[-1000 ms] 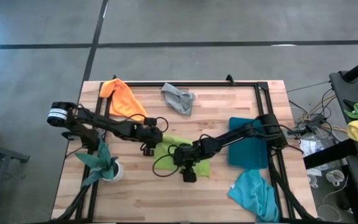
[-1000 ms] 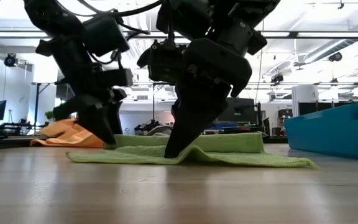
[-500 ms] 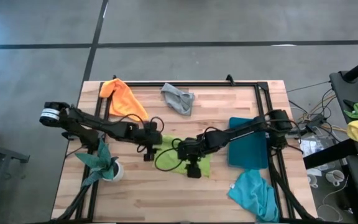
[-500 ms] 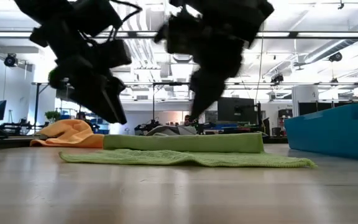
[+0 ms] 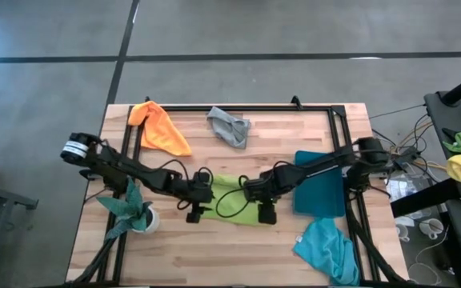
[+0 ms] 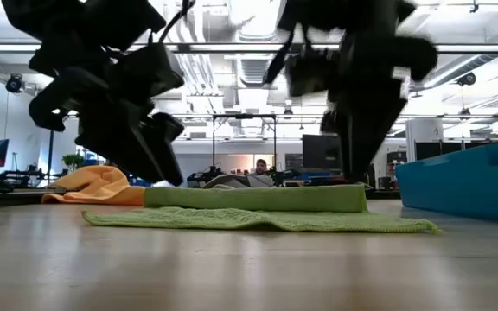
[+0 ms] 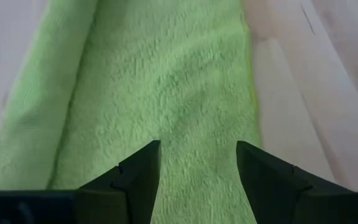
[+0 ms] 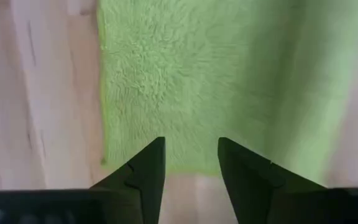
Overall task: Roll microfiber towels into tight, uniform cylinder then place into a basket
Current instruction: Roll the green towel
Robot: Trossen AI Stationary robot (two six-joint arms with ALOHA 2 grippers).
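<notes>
Two end effectors, left (image 5: 194,213) and right (image 5: 267,214), fingers apart, seemingly lifted since off the lime green towel (image 5: 238,203).

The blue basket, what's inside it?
The basket looks empty where it shows: only its blue floor. The right arm crosses over one part, hiding that bit. No towel is visible inside.

Lime green towel (image 7: 166,81) — fuzzy, matt cloth — on smooth wooden table (image 5: 198,256).
</notes>
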